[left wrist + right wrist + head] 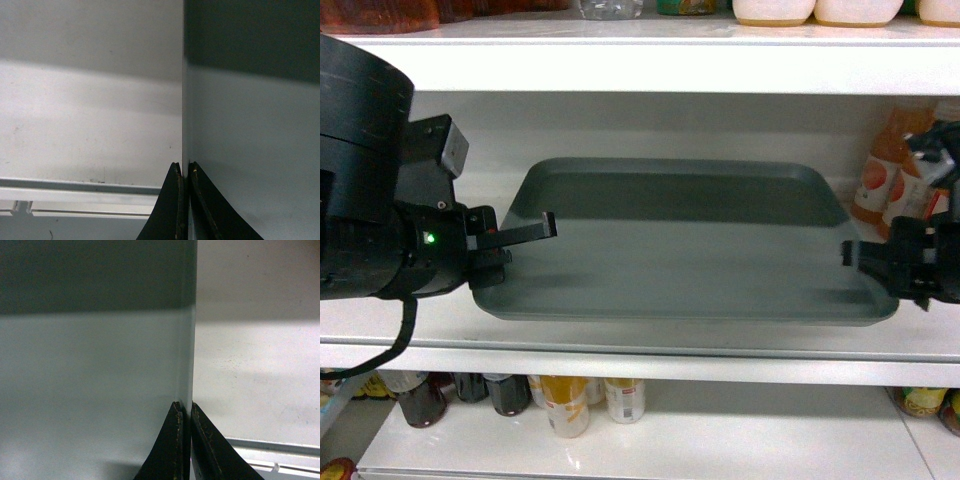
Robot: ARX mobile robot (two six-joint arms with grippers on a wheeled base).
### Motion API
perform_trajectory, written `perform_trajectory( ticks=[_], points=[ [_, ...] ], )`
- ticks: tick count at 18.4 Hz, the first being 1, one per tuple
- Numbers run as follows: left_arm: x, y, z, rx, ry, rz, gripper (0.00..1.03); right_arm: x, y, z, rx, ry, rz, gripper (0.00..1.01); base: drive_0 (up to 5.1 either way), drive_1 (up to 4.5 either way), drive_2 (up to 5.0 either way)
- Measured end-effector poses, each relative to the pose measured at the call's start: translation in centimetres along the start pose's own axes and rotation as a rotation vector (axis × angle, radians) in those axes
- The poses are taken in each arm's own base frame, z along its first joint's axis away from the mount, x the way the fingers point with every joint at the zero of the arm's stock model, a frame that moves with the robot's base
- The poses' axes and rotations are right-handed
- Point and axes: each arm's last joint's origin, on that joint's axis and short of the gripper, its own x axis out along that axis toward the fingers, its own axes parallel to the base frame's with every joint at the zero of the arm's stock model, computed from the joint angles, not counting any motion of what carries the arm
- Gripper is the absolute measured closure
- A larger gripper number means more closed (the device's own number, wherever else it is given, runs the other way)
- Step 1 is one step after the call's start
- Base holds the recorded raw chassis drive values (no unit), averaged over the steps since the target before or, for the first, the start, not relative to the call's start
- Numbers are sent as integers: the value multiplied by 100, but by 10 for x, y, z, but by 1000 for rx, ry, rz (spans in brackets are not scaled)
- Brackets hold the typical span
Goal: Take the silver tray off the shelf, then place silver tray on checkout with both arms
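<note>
1. Grey-green and matte, the large flat rectangular silver tray (690, 250) with rounded corners and a low raised rim lies on the white glossy metal shelf (650, 335), its long side facing out.
2. At 9 o'clock of the tray, the left black end effector (185, 200) has its thin fingers closed on the rim, which runs between them in the left wrist view.
3. At 3 o'clock, the right black end effector (185, 440) is pinched the same way on the opposite rim.
4. Judging by its thin, plain sheet form, the tray is probably stiff and fairly light, yet wide and smooth, so it could slip or tip.
5. Opposite short edges look like the sensible hold; both sides should rise together and level.
6. Orange drink bottles (890, 180) stand at 2 o'clock, close to the right arm.
</note>
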Motion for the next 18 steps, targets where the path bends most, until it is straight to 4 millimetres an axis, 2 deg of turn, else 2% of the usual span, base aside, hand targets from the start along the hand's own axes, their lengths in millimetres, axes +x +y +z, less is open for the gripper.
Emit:
perform_trajectory(
  ticks=[1, 2, 3, 7, 18],
  points=[
    [-10, 0, -3, 7, -12, 0, 100, -13, 0, -2, 4, -11, 9, 98, 0, 0, 0],
    [-40, 2, -21, 5, 15, 2, 100, -49, 2, -16, 4, -33, 39, 98, 0, 0, 0],
    [-80, 3, -36, -9, -41, -10, 100, -89, 2, -26, 2, -104, 69, 98, 0, 0, 0],
    [-79, 3, -35, -11, -48, -7, 100, -89, 2, -24, -1, -114, 71, 98, 0, 0, 0],
    [-79, 3, -36, -11, -47, -6, 100, -89, 2, -24, -1, -114, 71, 98, -4, -437, 429]
  ],
)
